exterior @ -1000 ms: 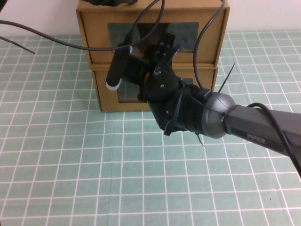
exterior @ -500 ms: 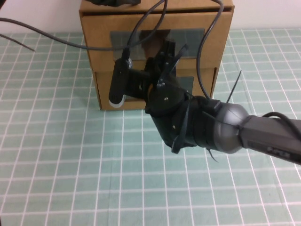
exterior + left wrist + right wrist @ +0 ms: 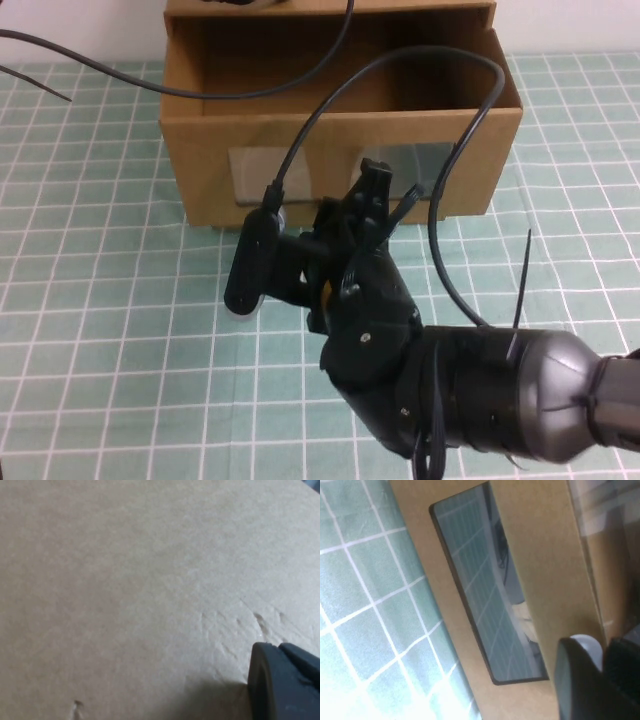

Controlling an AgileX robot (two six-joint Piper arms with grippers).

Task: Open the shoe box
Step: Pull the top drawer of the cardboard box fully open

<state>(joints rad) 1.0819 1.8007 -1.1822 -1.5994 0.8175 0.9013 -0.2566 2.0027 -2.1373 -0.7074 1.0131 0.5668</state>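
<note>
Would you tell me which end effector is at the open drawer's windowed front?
The right end effector, gripping the drawer front; the left end effector is at the box top.

The right arm (image 3: 520, 410) reaches in from the lower right corner of the high view, and its thick grey-black wrist (image 3: 370, 340) fills the bottom centre of the frame. The right gripper (image 3: 375, 185) points up-frame to the middle of the picture. Its fingers (image 3: 575, 680) are drawn close together, pinched on the front wall of the shoe box (image 3: 200, 180). The left gripper (image 3: 280, 680) shows only as a dark tip in the lower right corner of the left wrist view.
</note>
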